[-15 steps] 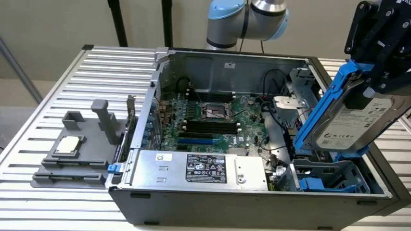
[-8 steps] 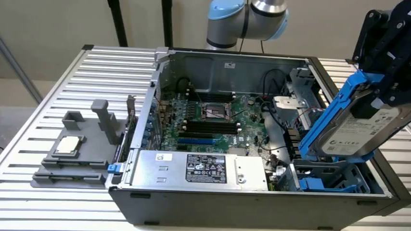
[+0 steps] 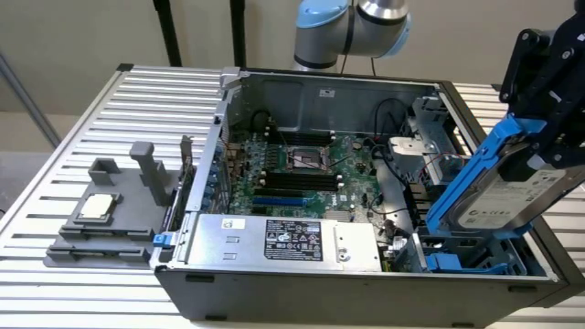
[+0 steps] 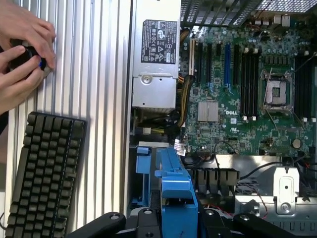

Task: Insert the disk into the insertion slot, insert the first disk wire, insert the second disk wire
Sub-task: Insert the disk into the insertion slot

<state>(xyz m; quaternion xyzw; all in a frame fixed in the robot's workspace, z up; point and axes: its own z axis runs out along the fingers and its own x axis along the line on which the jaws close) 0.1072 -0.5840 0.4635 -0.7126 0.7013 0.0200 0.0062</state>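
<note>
The disk (image 3: 512, 199), silver-grey with a white label in a bright blue carrier frame (image 3: 470, 175), hangs tilted above the right front corner of the open computer case. My gripper (image 3: 551, 152) is shut on its upper end. Just below the disk's lower edge lies the insertion slot (image 3: 462, 259), a grey drive-cage bay with blue fittings. In the wrist view the blue carrier (image 4: 176, 191) sits between the black gripper (image 4: 176, 220) fingers, over the insertion slot (image 4: 143, 186) with its blue fittings. No disk wire can be told apart from the other cables.
A labelled silver power-supply box (image 3: 283, 240) lies at the case front, beside the motherboard (image 3: 302, 171). A grey fixture (image 3: 101, 219) holding a chip stands on the slatted table at the exterior view's left. A keyboard (image 4: 44, 173) and a person's hands (image 4: 22, 49) are beside the case.
</note>
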